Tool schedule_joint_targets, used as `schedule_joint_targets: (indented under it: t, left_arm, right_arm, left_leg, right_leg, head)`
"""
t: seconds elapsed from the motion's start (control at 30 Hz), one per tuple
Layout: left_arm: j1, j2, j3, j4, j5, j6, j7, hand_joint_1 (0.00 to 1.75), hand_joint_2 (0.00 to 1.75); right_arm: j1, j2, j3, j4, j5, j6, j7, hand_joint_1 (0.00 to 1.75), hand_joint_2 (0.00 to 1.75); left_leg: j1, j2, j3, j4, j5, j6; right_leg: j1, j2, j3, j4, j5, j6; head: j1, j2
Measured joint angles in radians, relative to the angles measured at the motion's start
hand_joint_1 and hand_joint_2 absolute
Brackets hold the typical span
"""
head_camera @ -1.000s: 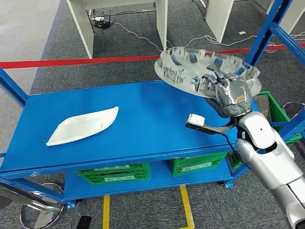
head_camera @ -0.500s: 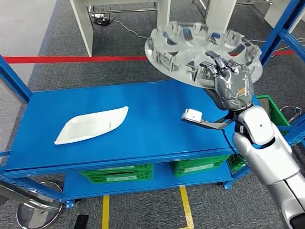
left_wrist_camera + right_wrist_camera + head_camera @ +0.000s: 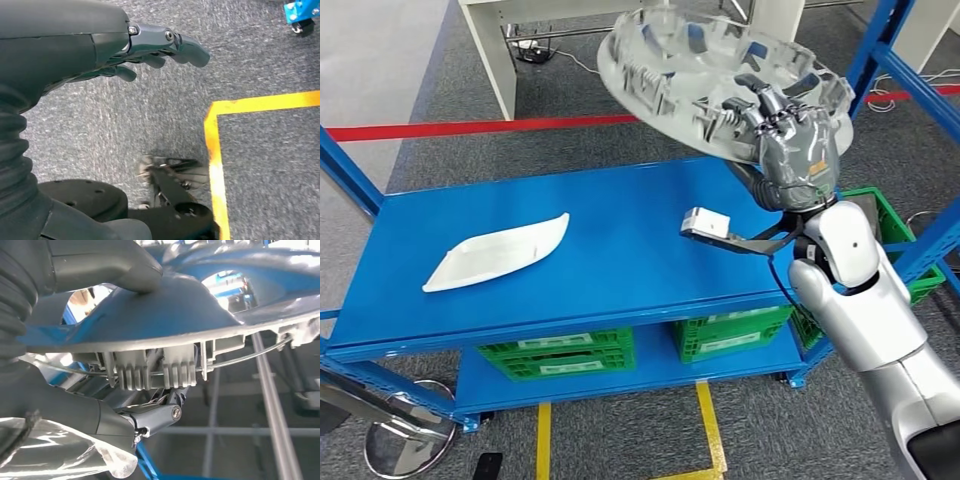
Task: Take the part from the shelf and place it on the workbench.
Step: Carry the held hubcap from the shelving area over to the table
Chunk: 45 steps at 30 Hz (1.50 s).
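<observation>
A white curved panel [image 3: 497, 251] is lying on the blue top deck. Green crates [image 3: 558, 352] are sitting on the lower level. Red tape [image 3: 478, 127] and yellow tape [image 3: 709, 420] are running across grey carpet [image 3: 418, 60].

The part [image 3: 712, 85] held by the right hand [image 3: 795, 150] is seen as moulded grey plastic with a dull silver sheen, its ribbed clips shown matt in the right wrist view [image 3: 151, 372]. The shelf [image 3: 622, 260] is finished in smooth, glossy blue painted metal, on which a white piece [image 3: 497, 252] of smooth, faintly shiny plastic is laid; the crates [image 3: 558, 355] below are of green plastic lattice. The floor [image 3: 151, 115] is covered in rough grey carpet marked with glossy yellow tape [image 3: 215, 150], and the left hand [image 3: 158, 47] is formed of smooth dark material with a soft sheen.
</observation>
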Motion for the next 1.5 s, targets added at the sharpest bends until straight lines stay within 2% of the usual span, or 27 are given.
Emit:
schedule_joint_targets:
  t: [0.07, 0.1, 0.13, 0.23, 0.27, 0.37, 0.4, 0.43, 0.53, 0.57, 0.6, 0.63, 0.7, 0.77, 0.8, 0.87, 0.9, 0.97, 1.03, 1.07, 1.13, 1.17, 1.23, 1.3, 1.4, 1.43, 1.5]
  left_arm:
    - [-0.001, 0.004, 0.001, 0.000, 0.001, 0.006, 0.000, 0.00, 1.75]
    - [-0.002, 0.007, 0.001, 0.000, 0.002, 0.010, -0.001, 0.00, 1.75]
    - [-0.004, 0.010, 0.001, 0.000, 0.003, 0.014, -0.001, 0.00, 1.75]
    - [-0.013, 0.023, 0.002, 0.000, 0.008, 0.023, -0.001, 0.00, 1.75]
    - [-0.017, 0.027, 0.002, 0.000, 0.009, 0.025, -0.002, 0.00, 1.75]
    - [-0.020, 0.035, 0.002, 0.000, 0.011, 0.032, -0.005, 0.00, 1.75]
    - [-0.019, 0.037, 0.003, 0.000, 0.011, 0.034, -0.005, 0.00, 1.75]
    - [-0.020, 0.039, 0.003, 0.000, 0.012, 0.036, -0.006, 0.00, 1.75]
    - [-0.023, 0.045, 0.003, 0.000, 0.014, 0.038, -0.007, 0.00, 1.75]
    - [-0.023, 0.047, 0.003, 0.000, 0.015, 0.039, -0.007, 0.00, 1.75]
    - [-0.023, 0.048, 0.003, 0.000, 0.015, 0.039, -0.007, 0.00, 1.75]
    - [-0.023, 0.049, 0.003, 0.000, 0.016, 0.041, -0.007, 0.00, 1.75]
    - [-0.024, 0.053, 0.003, 0.000, 0.018, 0.044, -0.007, 0.00, 1.75]
    - [-0.025, 0.057, 0.003, 0.000, 0.019, 0.050, -0.008, 0.00, 1.75]
    - [-0.026, 0.059, 0.003, -0.001, 0.019, 0.052, -0.009, 0.00, 1.75]
    - [-0.026, 0.064, 0.004, -0.001, 0.021, 0.055, -0.010, 0.00, 1.75]
    - [-0.025, 0.065, 0.004, -0.001, 0.021, 0.055, -0.010, 0.00, 1.75]
    - [-0.024, 0.068, 0.004, -0.001, 0.021, 0.055, -0.010, 0.00, 1.75]
    - [-0.024, 0.068, 0.004, -0.001, 0.021, 0.055, -0.010, 0.00, 1.75]
    - [-0.025, 0.067, 0.004, -0.001, 0.021, 0.055, -0.010, 0.00, 1.75]
    - [-0.026, 0.067, 0.004, -0.001, 0.021, 0.055, -0.010, 0.00, 1.75]
    - [-0.027, 0.068, 0.004, -0.001, 0.021, 0.055, -0.010, 0.00, 1.75]
    - [-0.028, 0.068, 0.004, -0.001, 0.021, 0.055, -0.010, 0.00, 1.75]
    - [-0.031, 0.068, 0.004, -0.001, 0.021, 0.055, -0.010, 0.00, 1.75]
    - [-0.032, 0.067, 0.004, -0.001, 0.021, 0.055, -0.009, 0.00, 1.75]
    - [-0.032, 0.066, 0.004, -0.001, 0.021, 0.055, -0.009, 0.00, 1.75]
    - [-0.033, 0.066, 0.004, -0.001, 0.021, 0.056, -0.009, 0.00, 1.75]
  right_arm:
    - [-0.008, 0.011, 0.002, 0.000, -0.045, 0.030, -0.009, 1.75, 1.75]
    - [-0.014, 0.017, 0.004, 0.001, -0.072, 0.049, -0.014, 1.75, 1.75]
    - [-0.021, 0.023, 0.006, 0.001, -0.102, 0.069, -0.017, 1.75, 1.75]
    - [-0.049, 0.040, 0.015, 0.002, -0.189, 0.119, -0.024, 1.75, 1.75]
    - [-0.056, 0.045, 0.018, 0.003, -0.215, 0.132, -0.028, 1.75, 1.75]
    - [-0.065, 0.056, 0.030, 0.009, -0.273, 0.150, -0.042, 1.75, 1.75]
    - [-0.066, 0.057, 0.033, 0.011, -0.287, 0.151, -0.047, 1.75, 1.75]
    - [-0.068, 0.058, 0.034, 0.012, -0.302, 0.152, -0.053, 1.75, 1.75]
    - [-0.072, 0.058, 0.035, 0.016, -0.342, 0.155, -0.068, 1.75, 1.75]
    - [-0.071, 0.058, 0.036, 0.018, -0.352, 0.157, -0.072, 1.75, 1.75]
    - [-0.071, 0.058, 0.036, 0.019, -0.361, 0.160, -0.076, 1.75, 1.75]
    - [-0.071, 0.058, 0.037, 0.020, -0.368, 0.163, -0.080, 1.75, 1.75]
    - [-0.073, 0.058, 0.039, 0.021, -0.379, 0.171, -0.086, 1.75, 1.75]
    - [-0.078, 0.060, 0.041, 0.022, -0.392, 0.181, -0.089, 1.75, 1.75]
    - [-0.081, 0.061, 0.042, 0.023, -0.398, 0.186, -0.090, 1.75, 1.75]
    - [-0.084, 0.063, 0.042, 0.027, -0.404, 0.191, -0.093, 1.75, 1.75]
    - [-0.084, 0.063, 0.043, 0.029, -0.405, 0.192, -0.094, 1.75, 1.75]
    - [-0.083, 0.064, 0.043, 0.033, -0.405, 0.193, -0.097, 1.75, 1.75]
    - [-0.082, 0.066, 0.044, 0.034, -0.405, 0.192, -0.101, 1.75, 1.75]
    - [-0.081, 0.066, 0.046, 0.034, -0.405, 0.191, -0.103, 1.75, 1.75]
    - [-0.075, 0.066, 0.049, 0.034, -0.405, 0.189, -0.104, 1.75, 1.75]
    - [-0.072, 0.066, 0.051, 0.034, -0.404, 0.188, -0.104, 1.75, 1.75]
    - [-0.067, 0.066, 0.051, 0.034, -0.402, 0.185, -0.104, 1.75, 1.75]
    - [-0.065, 0.067, 0.051, 0.033, -0.401, 0.182, -0.104, 1.75, 1.75]
    - [-0.064, 0.067, 0.052, 0.033, -0.400, 0.176, -0.105, 1.75, 1.75]
    - [-0.064, 0.068, 0.052, 0.033, -0.399, 0.174, -0.105, 1.75, 1.75]
    - [-0.064, 0.068, 0.051, 0.034, -0.399, 0.172, -0.105, 1.75, 1.75]
  left_leg:
    - [0.002, 0.000, -0.017, 0.101, -0.055, -0.004]
    - [0.002, 0.000, -0.001, 0.102, -0.056, -0.002]
    - [0.001, 0.000, 0.034, 0.062, -0.040, 0.002]
    - [-0.005, 0.000, 0.164, -0.142, 0.010, 0.021]
    - [-0.009, 0.000, 0.181, -0.177, 0.016, 0.026]
    - [-0.012, 0.000, 0.172, -0.193, 0.040, 0.039]
    - [-0.009, 0.002, 0.167, -0.199, 0.054, 0.044]
    - [-0.006, 0.004, 0.158, -0.206, 0.069, 0.050]
    - [-0.003, 0.008, 0.118, -0.210, 0.104, 0.059]
    - [-0.003, 0.009, 0.103, -0.209, 0.116, 0.058]
    - [-0.003, 0.009, 0.088, -0.209, 0.127, 0.057]
    - [-0.003, 0.010, 0.074, -0.207, 0.138, 0.055]
    - [-0.002, 0.009, 0.050, -0.204, 0.157, 0.047]
    - [-0.005, 0.008, 0.031, -0.194, 0.173, 0.037]
    - [-0.007, 0.008, 0.022, -0.190, 0.182, 0.032]
    - [-0.007, 0.008, 0.007, -0.187, 0.198, 0.022]
    - [-0.006, 0.007, 0.000, -0.181, 0.189, 0.016]
    - [-0.002, 0.007, -0.021, -0.124, 0.120, 0.003]
    - [0.001, 0.007, -0.048, 0.003, 0.023, -0.006]
    - [0.002, 0.007, -0.055, 0.064, -0.003, -0.008]
    - [0.004, 0.007, -0.033, 0.107, 0.008, -0.008]
    - [0.004, 0.007, 0.001, 0.076, 0.033, -0.005]
    - [0.002, 0.005, 0.103, -0.058, 0.056, 0.004]
    - [-0.001, 0.003, 0.173, -0.171, 0.038, 0.015]
    - [-0.003, 0.005, 0.173, -0.202, 0.045, 0.031]
    - [-0.001, 0.007, 0.164, -0.205, 0.056, 0.038]
    - [0.001, 0.011, 0.140, -0.208, 0.081, 0.050]
  right_leg:
    - [0.002, 0.000, -0.021, 0.001, 0.016, -0.001]
    - [0.003, 0.001, -0.032, 0.001, 0.024, 0.000]
    - [0.004, 0.002, -0.041, 0.001, 0.033, 0.000]
    - [0.006, 0.004, -0.062, -0.001, 0.060, 0.006]
    - [0.005, 0.003, -0.065, -0.003, 0.068, 0.011]
    - [0.002, 0.000, -0.068, -0.015, 0.090, 0.030]
    - [0.002, 0.001, -0.075, -0.012, 0.080, 0.034]
    - [0.003, 0.002, -0.087, 0.010, 0.051, 0.038]
    - [0.002, 0.004, -0.133, 0.185, -0.095, 0.045]
    - [0.001, 0.004, -0.138, 0.242, -0.116, 0.048]
    - [0.001, 0.004, -0.132, 0.274, -0.113, 0.050]
    - [0.001, 0.004, -0.109, 0.272, -0.091, 0.051]
    - [0.000, 0.003, -0.019, 0.177, -0.050, 0.050]
    - [0.001, 0.004, 0.078, 0.043, -0.061, 0.050]
    - [0.002, 0.006, 0.104, 0.000, -0.075, 0.050]
    - [0.003, 0.007, 0.104, -0.022, -0.082, 0.042]
    - [0.002, 0.007, 0.095, -0.022, -0.076, 0.032]
    - [-0.001, 0.003, 0.074, -0.022, -0.056, 0.011]
    - [0.000, 0.002, 0.050, -0.021, -0.034, 0.002]
    - [0.000, 0.002, 0.036, -0.021, -0.023, 0.001]
    - [0.001, 0.003, 0.009, -0.019, -0.002, 0.002]
    - [0.001, 0.003, -0.003, -0.019, 0.008, 0.004]
    - [0.002, 0.003, -0.022, -0.018, 0.025, 0.012]
    - [0.004, 0.002, -0.033, -0.018, 0.043, 0.023]
    - [0.003, 0.002, -0.044, -0.022, 0.060, 0.039]
    - [0.003, 0.003, -0.053, -0.009, 0.041, 0.043]
    - [0.002, 0.004, -0.086, 0.078, -0.047, 0.047]
  head:
    - [0.000, 0.000]
    - [0.000, 0.000]
    - [0.000, 0.000]
    - [0.001, 0.000]
    - [0.001, 0.000]
    - [0.001, 0.000]
    - [0.001, 0.000]
    - [0.003, 0.000]
    - [0.009, 0.000]
    - [0.009, 0.000]
    - [0.010, 0.000]
    - [0.011, 0.000]
    - [0.011, 0.000]
    - [0.012, 0.000]
    - [0.013, 0.000]
    - [0.014, 0.000]
    - [0.013, 0.000]
    - [0.011, 0.000]
    - [0.009, 0.000]
    - [0.009, 0.000]
    - [0.009, 0.000]
    - [0.009, 0.000]
    - [0.009, 0.000]
    - [0.010, 0.000]
    - [0.011, 0.000]
    - [0.012, 0.000]
    - [0.015, 0.000]
